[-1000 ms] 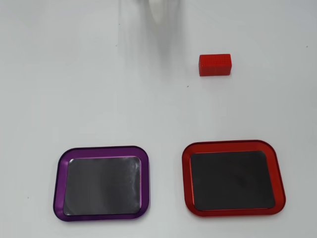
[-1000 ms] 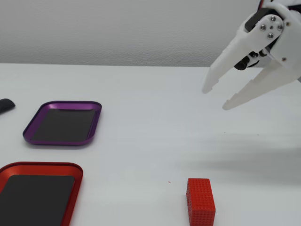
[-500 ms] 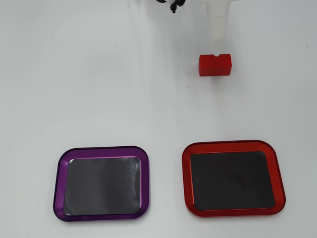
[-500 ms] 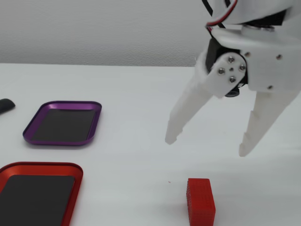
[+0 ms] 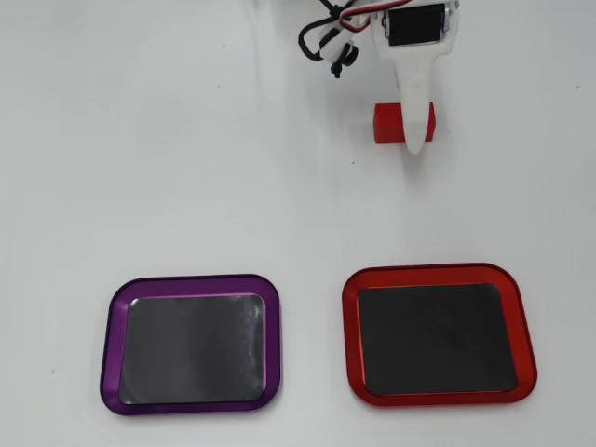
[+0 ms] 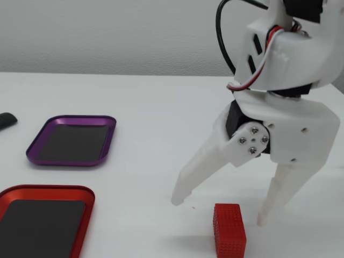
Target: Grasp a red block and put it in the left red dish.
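Your gripper point(image 6: 217, 210) is spread wide and holds nothing; the red block point(image 6: 229, 232) lies on the counter point(image 6: 145, 129) just below, between its fingertips. Lower squarely, centre the block, then close; the left red dish point(image 6: 43, 221) waits well apart

No readable txt, labels, brands, nos. or signs in either view, not on the trays, block or arm.
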Action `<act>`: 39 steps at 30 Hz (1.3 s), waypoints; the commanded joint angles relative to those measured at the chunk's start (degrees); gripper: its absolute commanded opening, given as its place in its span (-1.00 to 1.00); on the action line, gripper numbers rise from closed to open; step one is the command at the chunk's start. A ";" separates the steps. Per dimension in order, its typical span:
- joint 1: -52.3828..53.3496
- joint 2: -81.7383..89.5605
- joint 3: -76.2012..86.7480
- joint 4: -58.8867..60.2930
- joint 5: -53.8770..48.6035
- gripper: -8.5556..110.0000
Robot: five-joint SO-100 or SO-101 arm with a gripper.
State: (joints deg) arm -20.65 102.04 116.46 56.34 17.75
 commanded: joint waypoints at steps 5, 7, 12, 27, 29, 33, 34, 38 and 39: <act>0.26 0.35 1.49 -3.52 0.26 -0.25; 0.35 0.26 1.67 -4.22 0.26 -0.25; 0.35 0.18 4.04 -5.62 0.26 -0.25; 0.26 0.18 7.56 -10.37 -0.44 -0.43; -0.53 0.18 7.29 -10.37 -0.44 -0.55; -3.78 0.26 7.12 -10.37 -0.44 -0.76; -4.31 0.26 6.94 -10.37 -0.44 -0.80; -5.01 0.35 6.94 -10.37 -0.44 -0.86; -4.57 0.88 6.94 -10.37 -0.53 -0.86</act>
State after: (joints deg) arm -24.96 102.04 124.28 46.32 17.67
